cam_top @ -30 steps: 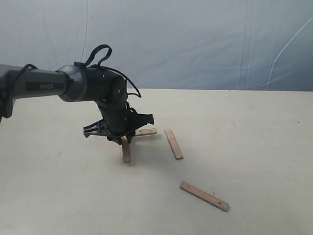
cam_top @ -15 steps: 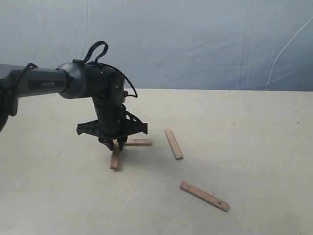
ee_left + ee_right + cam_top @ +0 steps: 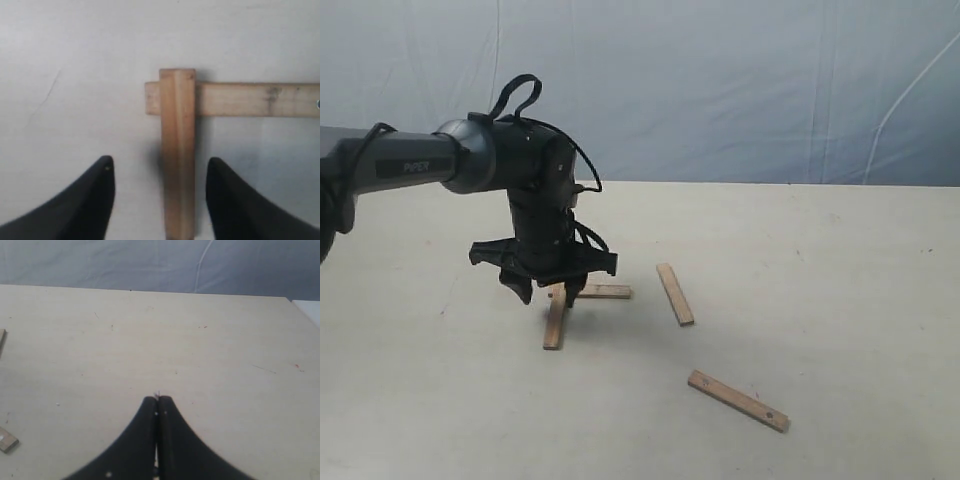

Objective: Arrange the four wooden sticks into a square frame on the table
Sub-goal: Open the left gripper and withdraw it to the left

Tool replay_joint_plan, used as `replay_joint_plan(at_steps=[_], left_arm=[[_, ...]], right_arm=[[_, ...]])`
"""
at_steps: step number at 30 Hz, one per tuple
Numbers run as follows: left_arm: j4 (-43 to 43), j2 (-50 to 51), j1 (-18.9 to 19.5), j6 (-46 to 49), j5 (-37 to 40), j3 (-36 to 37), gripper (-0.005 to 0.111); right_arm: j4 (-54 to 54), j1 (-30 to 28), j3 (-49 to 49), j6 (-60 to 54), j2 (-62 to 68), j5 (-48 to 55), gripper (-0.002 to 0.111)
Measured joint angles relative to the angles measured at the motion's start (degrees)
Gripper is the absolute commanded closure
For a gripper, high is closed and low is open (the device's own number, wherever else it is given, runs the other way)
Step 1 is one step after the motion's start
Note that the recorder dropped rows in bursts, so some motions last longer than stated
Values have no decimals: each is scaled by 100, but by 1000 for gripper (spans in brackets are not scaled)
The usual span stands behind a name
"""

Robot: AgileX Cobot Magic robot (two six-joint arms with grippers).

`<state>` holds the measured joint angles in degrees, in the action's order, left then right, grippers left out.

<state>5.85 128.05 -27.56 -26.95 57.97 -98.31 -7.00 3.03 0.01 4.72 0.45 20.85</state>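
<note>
Two of the four wooden sticks make an L on the tabletop (image 3: 840, 260): the top stick (image 3: 177, 165) lies with its end across the end of a crosswise stick (image 3: 250, 99). Past the L's other end, near it but apart, lies a third stick (image 3: 674, 293). A fourth stick (image 3: 737, 400) lies well apart from the L. The left tool (image 3: 160, 160) hovers over the L with its fingers spread wide; the top stick lies between them, touching neither. The right tool (image 3: 157, 400) is away from the L, pressed together on nothing.
</note>
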Motion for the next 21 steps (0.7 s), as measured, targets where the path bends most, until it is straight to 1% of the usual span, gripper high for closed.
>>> replay_joint_plan(at_steps=[2, 3, 5, 7, 10, 12, 14, 16, 19, 21], left_arm=[[99, -222, 0, 61, 244, -2, 104], [143, -330, 0, 115, 337, -12, 106], [198, -634, 0, 243, 522, -12, 107], [209, -946, 14, 335, 563, 137, 107], [130, -1486, 115, 531, 439, 594, 107], [37, -1928, 294, 651, 226, 1067, 107], [-152, -2424, 577, 836, -67, 1634, 107], [-502, -2906, 970, 1081, -415, 2205, 107], [-989, -3666, 1588, 1461, -1121, 3245, 107], [-1082, -4226, 1898, 1584, -1599, 3871, 107]], right_arm=[[0, 0, 0, 0, 0, 0, 109], [0, 0, 0, 0, 0, 0, 109], [0, 0, 0, 0, 0, 0, 109], [0, 0, 0, 0, 0, 0, 109], [0, 0, 0, 0, 0, 0, 109], [0, 0, 0, 0, 0, 0, 109], [0, 0, 0, 0, 0, 0, 109], [0, 0, 0, 0, 0, 0, 109], [0, 0, 0, 0, 0, 0, 109], [0, 0, 0, 0, 0, 0, 109]])
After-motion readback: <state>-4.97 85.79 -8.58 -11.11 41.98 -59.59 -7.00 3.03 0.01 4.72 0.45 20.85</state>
